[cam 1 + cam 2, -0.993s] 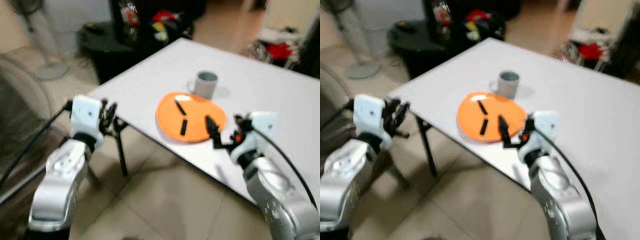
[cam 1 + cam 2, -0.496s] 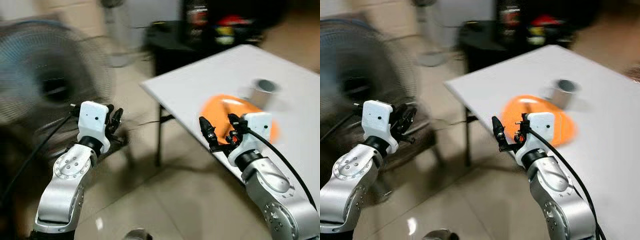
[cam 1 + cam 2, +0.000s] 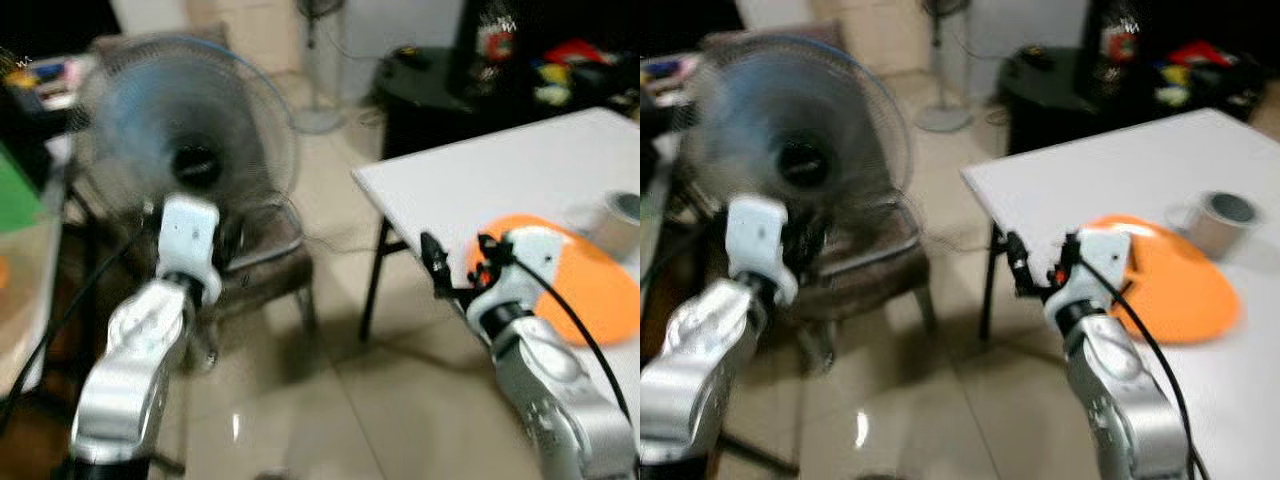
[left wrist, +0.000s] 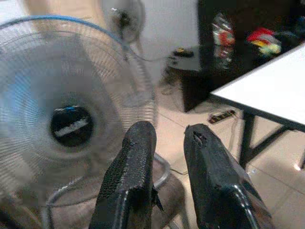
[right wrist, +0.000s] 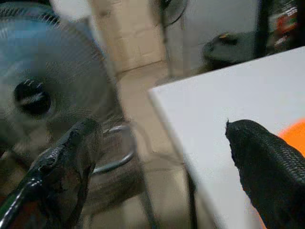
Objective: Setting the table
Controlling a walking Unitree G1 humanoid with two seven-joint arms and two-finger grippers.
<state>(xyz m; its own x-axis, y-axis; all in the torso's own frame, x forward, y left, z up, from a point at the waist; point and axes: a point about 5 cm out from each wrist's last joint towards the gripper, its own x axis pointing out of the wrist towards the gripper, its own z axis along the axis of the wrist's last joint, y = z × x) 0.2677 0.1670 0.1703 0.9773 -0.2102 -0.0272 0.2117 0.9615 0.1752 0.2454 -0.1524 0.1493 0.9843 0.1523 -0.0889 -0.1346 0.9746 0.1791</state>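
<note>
1. Orange plate [image 3: 1175, 283] lies on the white table [image 3: 1120, 180], near the edge that faces the robot and well along from the table's near corner; a grey metal cup [image 3: 1220, 220] stands just beside its far rim.
2. Judged by look, the plate is a light, stiff plastic disc, smooth and likely slippery; its thin rim is the sensible place to pinch, since the flat face offers no purchase.
3. The cup would probably be light and rigid, best taken by its wall or its small handle.
4. The right gripper [image 5: 162, 157] hangs off the table's near edge, its fingers spread wide and holding nothing.
5. The left gripper [image 4: 167, 162] is raised before a standing fan [image 3: 185, 140], fingers a little apart, empty.
</note>
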